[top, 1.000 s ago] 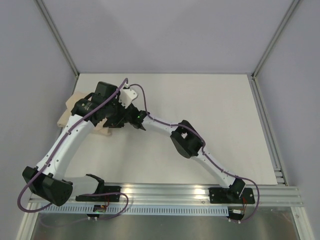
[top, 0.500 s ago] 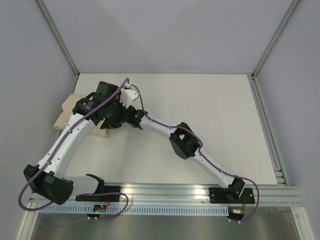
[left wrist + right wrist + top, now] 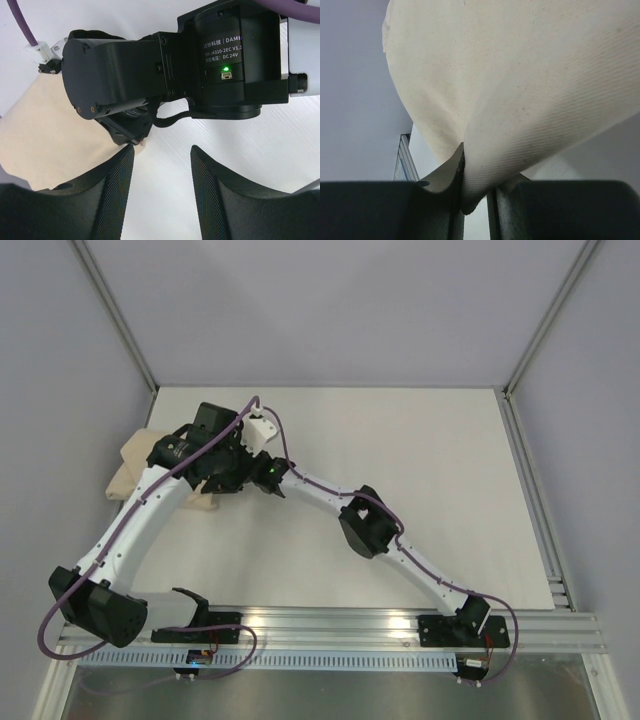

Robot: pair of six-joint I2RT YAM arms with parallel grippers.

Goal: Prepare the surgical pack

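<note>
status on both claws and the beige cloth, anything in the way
Right claw shut on a fold of the beige cloth. Left claw open, empty, beside the cloth's edge. Right arm's wrist crowds right ahead of the left claw.

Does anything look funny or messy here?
Yes. The beige cloth is bunched up at the table's left edge and seems to poke past it. One fold is pinched in the right hand.

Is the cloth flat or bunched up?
Bunched up: the beige cloth lies heaped, one fold pinched in the right gripper.
</note>
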